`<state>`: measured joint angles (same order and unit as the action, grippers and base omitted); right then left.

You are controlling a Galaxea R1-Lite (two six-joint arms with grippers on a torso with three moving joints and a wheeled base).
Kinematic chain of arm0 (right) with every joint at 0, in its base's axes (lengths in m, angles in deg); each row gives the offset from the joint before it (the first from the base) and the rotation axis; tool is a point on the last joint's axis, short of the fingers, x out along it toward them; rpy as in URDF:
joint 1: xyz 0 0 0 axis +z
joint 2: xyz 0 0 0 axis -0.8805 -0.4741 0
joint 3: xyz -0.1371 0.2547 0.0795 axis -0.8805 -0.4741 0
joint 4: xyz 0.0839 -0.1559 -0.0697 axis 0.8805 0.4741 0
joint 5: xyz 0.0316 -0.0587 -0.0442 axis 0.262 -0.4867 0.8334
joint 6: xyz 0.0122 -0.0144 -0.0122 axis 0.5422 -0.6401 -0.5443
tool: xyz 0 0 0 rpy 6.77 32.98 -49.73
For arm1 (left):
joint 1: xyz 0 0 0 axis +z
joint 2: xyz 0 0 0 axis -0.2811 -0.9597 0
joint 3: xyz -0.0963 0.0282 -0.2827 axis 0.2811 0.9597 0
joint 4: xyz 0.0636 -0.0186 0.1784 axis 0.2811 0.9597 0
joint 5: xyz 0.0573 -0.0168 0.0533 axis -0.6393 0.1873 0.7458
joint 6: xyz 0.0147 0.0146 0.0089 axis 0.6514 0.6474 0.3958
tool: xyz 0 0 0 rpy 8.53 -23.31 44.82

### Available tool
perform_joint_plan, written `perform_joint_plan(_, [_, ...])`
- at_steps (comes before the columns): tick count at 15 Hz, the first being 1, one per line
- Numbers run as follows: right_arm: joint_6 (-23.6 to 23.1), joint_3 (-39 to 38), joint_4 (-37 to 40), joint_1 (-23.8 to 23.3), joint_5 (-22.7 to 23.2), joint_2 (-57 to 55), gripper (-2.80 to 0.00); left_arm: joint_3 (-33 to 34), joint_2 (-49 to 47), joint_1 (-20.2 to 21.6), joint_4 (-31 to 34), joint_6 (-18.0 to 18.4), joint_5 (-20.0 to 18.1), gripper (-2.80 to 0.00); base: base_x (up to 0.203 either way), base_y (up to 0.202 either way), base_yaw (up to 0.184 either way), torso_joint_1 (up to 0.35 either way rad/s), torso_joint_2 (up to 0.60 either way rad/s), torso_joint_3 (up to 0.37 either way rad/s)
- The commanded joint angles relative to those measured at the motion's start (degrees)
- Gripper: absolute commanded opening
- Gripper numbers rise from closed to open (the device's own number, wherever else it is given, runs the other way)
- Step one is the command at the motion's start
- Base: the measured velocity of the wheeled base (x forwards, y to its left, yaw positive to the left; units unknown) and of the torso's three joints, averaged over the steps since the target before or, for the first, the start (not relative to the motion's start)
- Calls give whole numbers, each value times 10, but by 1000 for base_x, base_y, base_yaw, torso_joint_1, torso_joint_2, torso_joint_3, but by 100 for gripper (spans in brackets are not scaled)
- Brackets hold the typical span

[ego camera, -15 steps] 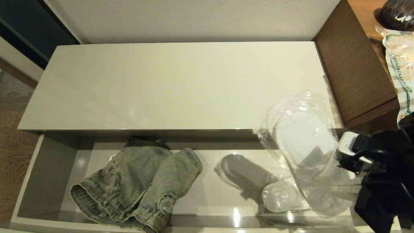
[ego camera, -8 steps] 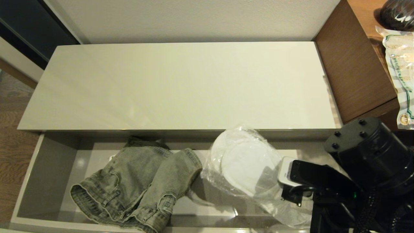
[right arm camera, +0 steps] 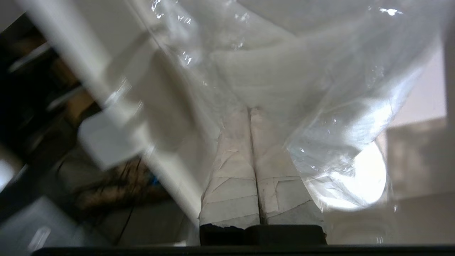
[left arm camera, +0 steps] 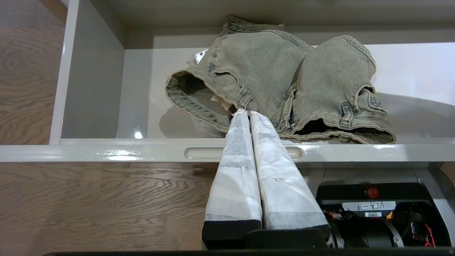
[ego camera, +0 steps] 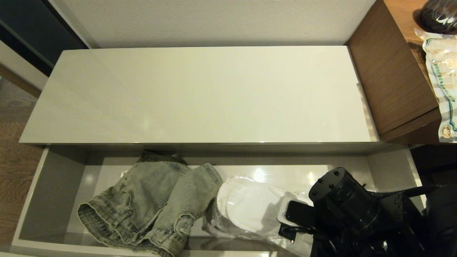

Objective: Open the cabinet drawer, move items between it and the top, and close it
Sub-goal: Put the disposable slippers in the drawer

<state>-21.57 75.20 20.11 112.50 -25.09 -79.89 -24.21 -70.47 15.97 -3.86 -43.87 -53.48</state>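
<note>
The cabinet drawer (ego camera: 53, 185) stands pulled out below the top (ego camera: 200, 92), which is bare. One bagged pair of white slippers (ego camera: 246, 208) lies low in the drawer's middle-right, next to the denim. My right gripper (ego camera: 273, 217) reaches in from the right and is shut on the bag's crinkly plastic; in the right wrist view its tips (right arm camera: 250, 110) pinch the slippers' bag (right arm camera: 284, 71). A bright white rounded shape (right arm camera: 359, 181) lies beyond it, perhaps another bagged pair. My left gripper (left arm camera: 249, 113) is shut and empty, parked just over the drawer's front rim (left arm camera: 106, 153).
Faded denim shorts (ego camera: 153, 207) fill the drawer's left-middle part. A taller brown wood-grain desk (ego camera: 392, 71) flanks the cabinet on the right, with a printed packet (ego camera: 441, 71) on it. The robot's base (left arm camera: 373, 213) sits under the drawer's front. Wood floor lies to the left.
My right gripper carried the bagged slippers from above the top's right end leftwards and down into the drawer, beside the denim. The left arm has not moved.
</note>
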Motion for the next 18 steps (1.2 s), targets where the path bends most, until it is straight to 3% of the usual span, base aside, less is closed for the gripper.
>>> perform_joint_plan(1, [-4, -45, -57, -3, -7, -33, 0, 0, -1, 0, 0, 0, 0, -280, 0, 0, 0, 0, 0, 0])
perform_joint_plan(9, [9, -51, -68, -13, -11, 15, 0, 0, -1, 0, 0, 0, 0, -280, 0, 0, 0, 0, 0, 0])
perform_joint_plan(11, [59, -44, -67, -19, -22, 61, 0, 0, -1, 0, 0, 0, 0, -280, 0, 0, 0, 0, 0, 0])
perform_joint_plan(12, [113, -38, -65, -24, -46, 88, 0, 0, -1, 0, 0, 0, 0, -280, 0, 0, 0, 0, 0, 0])
perform_joint_plan(14, [180, -29, -60, -75, -92, 138, 0, 0, -1, 0, 0, 0, 0, -280, 0, 0, 0, 0, 0, 0])
perform_joint_plan(15, [202, -28, -55, -116, -107, 169, -280, 0, -1, 0, 0, 0, 0, -280, 0, 0, 0, 0, 0, 0])
perform_joint_plan(16, [216, -27, -44, -165, -115, 209, -280, 0, -1, 0, 0, 0, 0, -280, 0, 0, 0, 0, 0, 0])
perform_joint_plan(18, [239, -22, -11, -205, -125, 249, -280, 0, -1, 1, 0, 0, 0, -280, 0, 0, 0, 0, 0, 0])
